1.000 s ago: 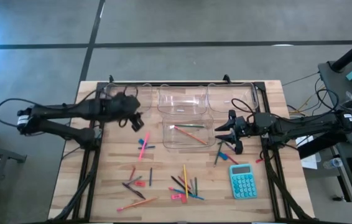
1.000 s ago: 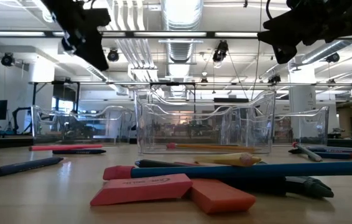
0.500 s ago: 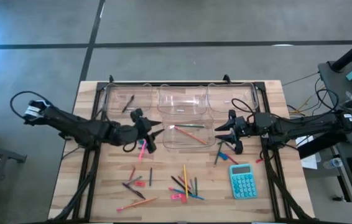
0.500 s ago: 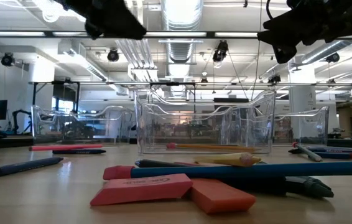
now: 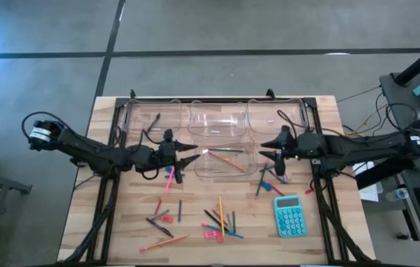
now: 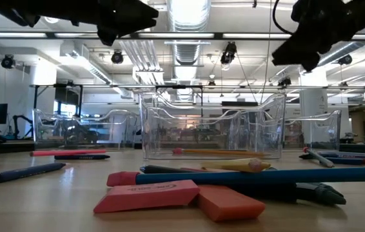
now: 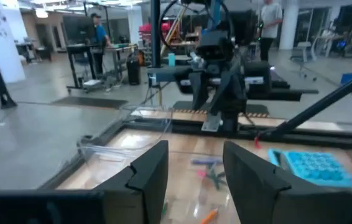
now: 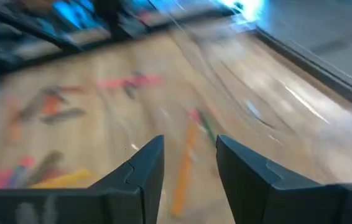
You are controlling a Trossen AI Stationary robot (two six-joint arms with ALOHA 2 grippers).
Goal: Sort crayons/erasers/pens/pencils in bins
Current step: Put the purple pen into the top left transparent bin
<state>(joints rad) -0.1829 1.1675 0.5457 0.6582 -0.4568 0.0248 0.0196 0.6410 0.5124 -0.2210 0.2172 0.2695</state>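
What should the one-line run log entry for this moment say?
left gripper: open, empty, beside front bin | right gripper: open, empty, opposite side | pencils: in front bin

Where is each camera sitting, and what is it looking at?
High: above, looking down; both arms, left gripper, right gripper, calculator.
Low: at tabletop, looking level; erasers, front bin; arms overhead.
Left wrist: past its open fingers toward the right arm.
Right wrist: past its open fingers at the table.
High and low share the front bin.
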